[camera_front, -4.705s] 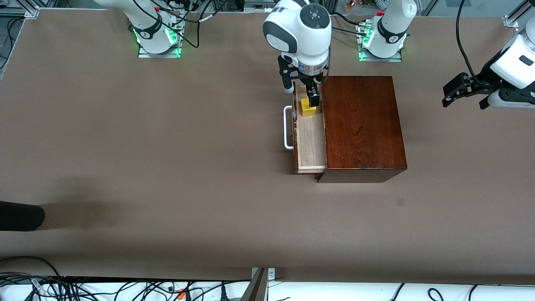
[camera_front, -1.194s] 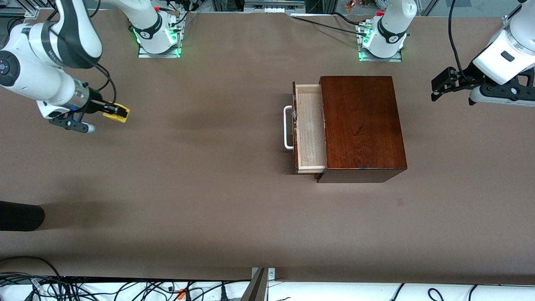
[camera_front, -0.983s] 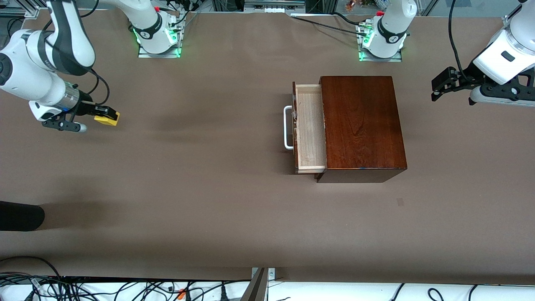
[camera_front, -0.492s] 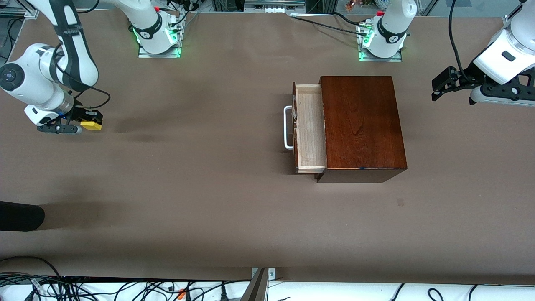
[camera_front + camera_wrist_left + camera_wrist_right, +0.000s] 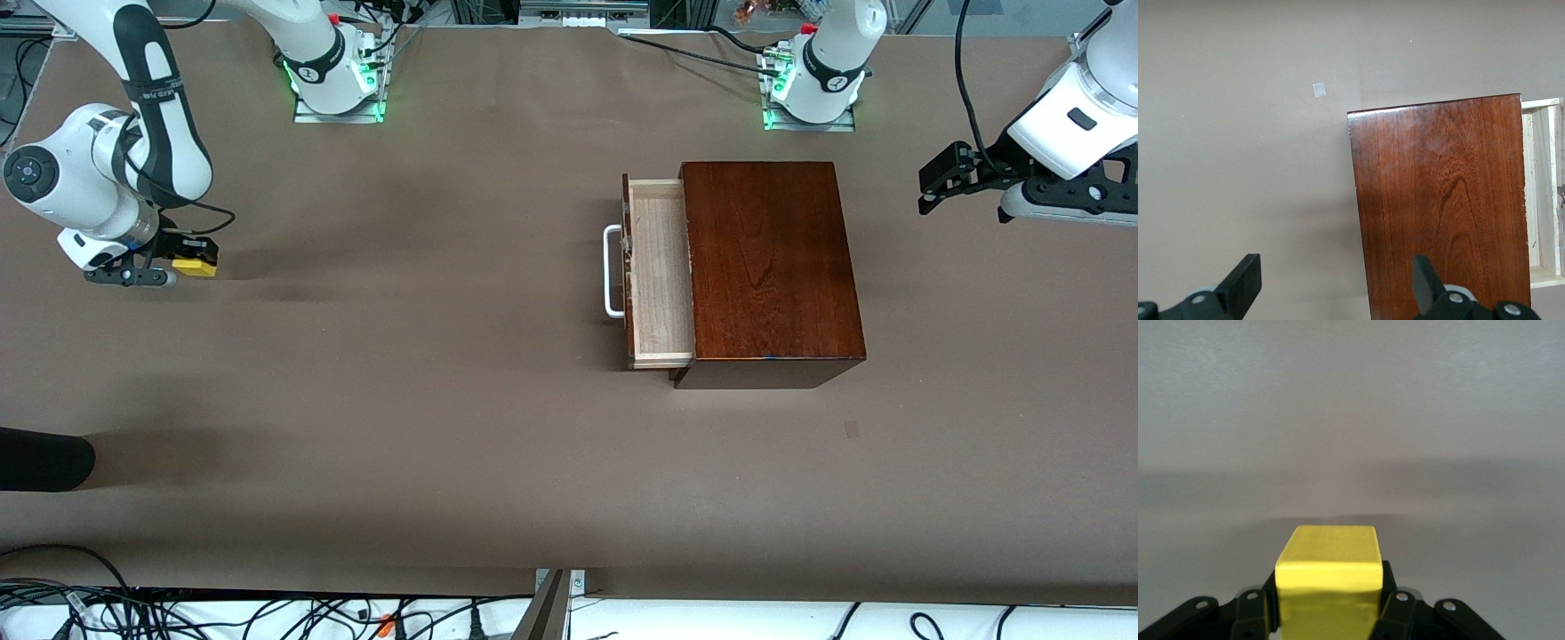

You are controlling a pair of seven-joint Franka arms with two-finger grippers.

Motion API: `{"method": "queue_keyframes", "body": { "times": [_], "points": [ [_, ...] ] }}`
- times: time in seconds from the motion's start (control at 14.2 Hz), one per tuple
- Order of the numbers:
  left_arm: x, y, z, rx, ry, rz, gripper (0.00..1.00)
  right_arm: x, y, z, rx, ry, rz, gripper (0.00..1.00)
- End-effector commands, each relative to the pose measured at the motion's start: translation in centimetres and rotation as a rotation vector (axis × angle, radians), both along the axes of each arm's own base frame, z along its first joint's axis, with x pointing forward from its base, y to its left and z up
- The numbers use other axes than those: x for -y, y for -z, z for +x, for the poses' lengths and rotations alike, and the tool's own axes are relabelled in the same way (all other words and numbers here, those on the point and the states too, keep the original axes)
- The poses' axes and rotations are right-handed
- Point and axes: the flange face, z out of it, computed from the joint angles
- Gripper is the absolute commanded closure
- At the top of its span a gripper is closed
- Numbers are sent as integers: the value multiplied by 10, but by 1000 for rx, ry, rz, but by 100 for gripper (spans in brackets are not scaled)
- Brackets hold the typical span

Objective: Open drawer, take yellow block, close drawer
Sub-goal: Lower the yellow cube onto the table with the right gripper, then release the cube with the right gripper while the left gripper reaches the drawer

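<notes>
The yellow block is pinched in my right gripper, which is shut on it low over the bare table at the right arm's end; in the right wrist view the yellow block fills the space between the black fingers. The drawer stands pulled out of the mahogany box, its pale wood tray empty and its white handle facing the right arm's end. My left gripper hangs open past the box at the left arm's end, its fingers wide apart over the table and the box.
A black object lies at the table's edge near the front camera, toward the right arm's end. Cables run along the table's near edge.
My right arm carried the yellow block from the drawer to the right arm's end of the table and lowered it toward the surface. The left arm barely moved; the drawer stayed open.
</notes>
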Motion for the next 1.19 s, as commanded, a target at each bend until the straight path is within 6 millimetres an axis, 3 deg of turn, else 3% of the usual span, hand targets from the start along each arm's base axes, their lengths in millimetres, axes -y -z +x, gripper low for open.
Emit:
{"method": "queue_keyframes", "body": {
  "times": [0.0,0.56,0.63,0.7,0.77,0.84,1.05,1.12],
  "points": [
    [0,-6,0,-2,24,17,0,-6,18,3,5,-22,37,100],
    [0,-7,0,-1,24,17,0,-2,35,-2,-13,-28,28,100],
    [0,-7,0,-2,24,17,0,-2,35,-2,-14,-29,30,93],
    [0,-6,0,-7,24,18,0,-3,35,-2,-17,-27,31,71],
    [1,-4,-2,-23,27,14,0,-3,34,-1,-15,-22,32,44],
    [4,0,-2,-42,43,16,0,-3,34,-1,-15,-26,32,0],
    [24,22,-5,-142,123,8,0,-7,30,4,-9,-36,41,0],
    [51,33,-6,-175,190,-11,0,-10,26,7,-8,-40,52,0]
  ]
}}
